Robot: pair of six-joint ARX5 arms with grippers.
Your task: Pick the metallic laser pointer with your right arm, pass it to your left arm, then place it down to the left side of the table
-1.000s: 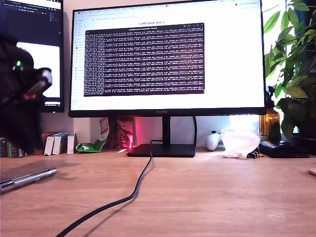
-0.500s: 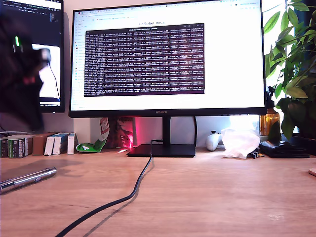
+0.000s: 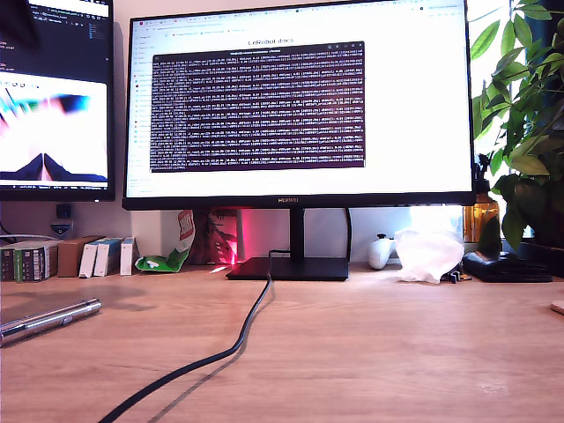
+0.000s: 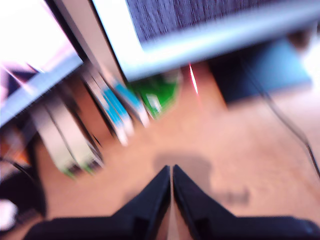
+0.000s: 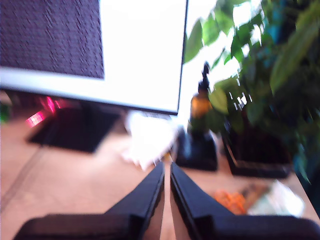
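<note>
The metallic laser pointer (image 3: pixel 48 319), a slim silver cylinder, lies alone on the wooden table (image 3: pixel 379 352) at the exterior view's left edge, with nothing touching it. My first gripper (image 4: pixel 171 171) is shut and empty, held above the table near the small boxes (image 4: pixel 75 145) and the green packet (image 4: pixel 157 97); the picture is blurred. My second gripper (image 5: pixel 166 167) is also shut and empty, facing the plant (image 5: pixel 260 75) and an amber bottle (image 5: pixel 201 107). Neither wrist view shows the pointer. Only a dark blur (image 3: pixel 16 19) shows in the exterior view's upper left corner.
A black cable (image 3: pixel 231 350) runs from the monitor stand (image 3: pixel 291 267) toward the table's front edge. Small boxes (image 3: pixel 53 258) and a green packet (image 3: pixel 163 260) line the back at the exterior view's left. A crumpled white bag (image 3: pixel 429 254) and the plant (image 3: pixel 529 132) stand at its right.
The dark arm at the exterior view's left has risen almost out of the picture, uncovering the second monitor. The laser pointer has stayed where it lay.
</note>
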